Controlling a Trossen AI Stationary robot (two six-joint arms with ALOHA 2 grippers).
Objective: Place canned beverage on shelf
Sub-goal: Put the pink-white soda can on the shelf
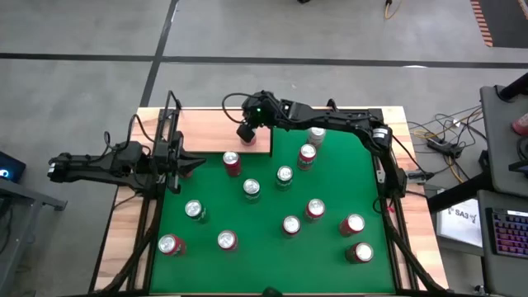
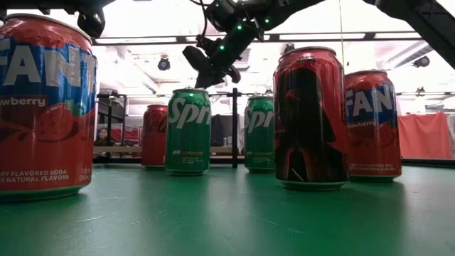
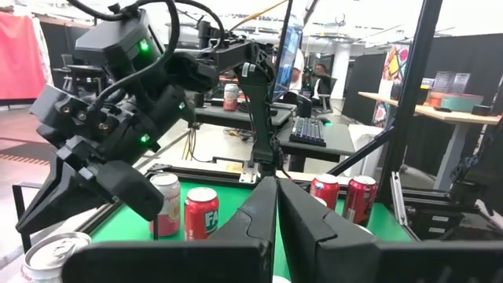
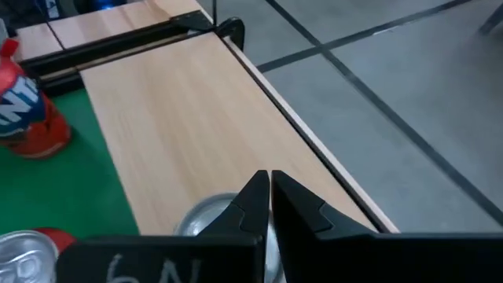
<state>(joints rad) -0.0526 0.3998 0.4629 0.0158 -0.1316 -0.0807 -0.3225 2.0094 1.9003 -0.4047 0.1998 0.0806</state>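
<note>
Nearest the front table edge, red and green cans stand scattered upright on the green felt. Left gripper waits at the felt's left edge, fingers together, empty. Farther back, the shelf lies at the table's rear left. Right gripper hangs over the shelf's right end, fingers together; a silver-topped can sits just behind its fingers, contact not discernible.

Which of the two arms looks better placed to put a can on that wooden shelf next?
Probably the right. Its gripper hangs over the shelf, fingers shut, a silver can top just beneath. The left gripper waits shut at the green mat's left edge.
</note>
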